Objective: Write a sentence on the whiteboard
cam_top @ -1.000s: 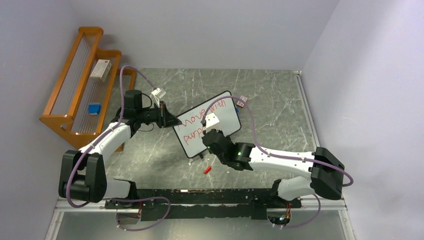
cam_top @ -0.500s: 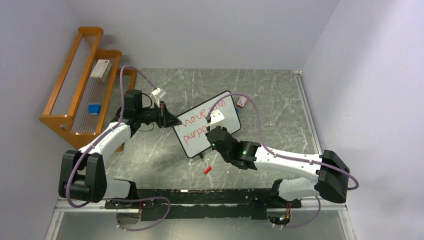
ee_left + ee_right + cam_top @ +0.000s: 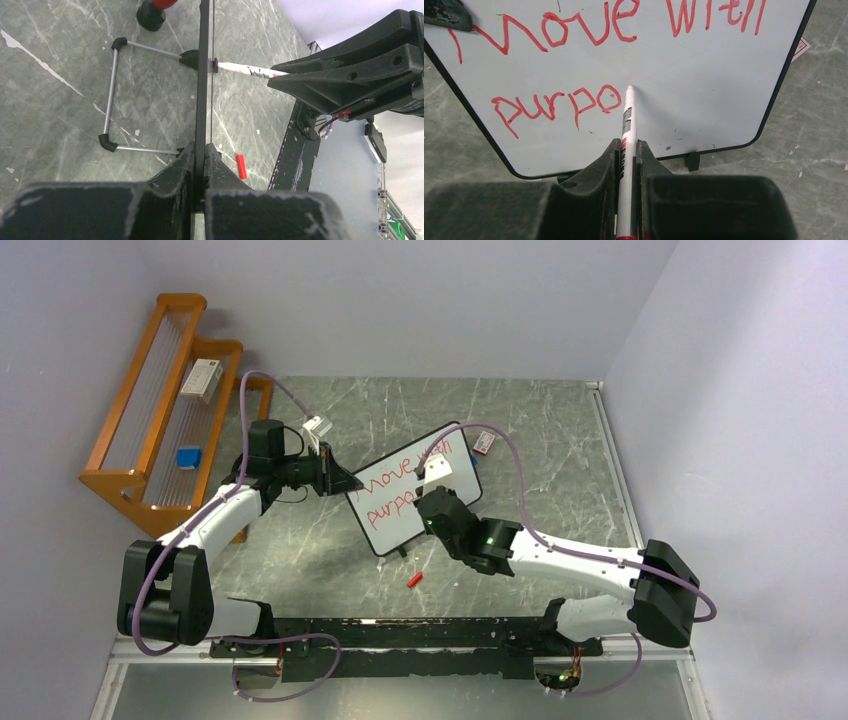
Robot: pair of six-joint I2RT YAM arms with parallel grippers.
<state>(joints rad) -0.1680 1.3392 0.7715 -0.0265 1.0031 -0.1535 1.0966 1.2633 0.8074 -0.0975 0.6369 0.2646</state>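
A red cap (image 3: pixel 415 579) lies on the table (image 3: pixel 560 440) near the arm bases. Past it the right tool (image 3: pixel 629 150) pinches a marker (image 3: pixel 628 117), its tip touching the board (image 3: pixel 709 75) just right of "purpo". The board stands propped mid-table, with "move with" on the line above. The left tool (image 3: pixel 202 155) is clamped on the board's left edge. Beyond lie a card (image 3: pixel 484 442) and, far left, a wooden rack (image 3: pixel 110 483).

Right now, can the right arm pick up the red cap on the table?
Probably not yet. The right gripper is shut on the marker, its tip at the whiteboard, so it has no free jaws. The cap itself lies bare on the table close to that arm, nothing over it.
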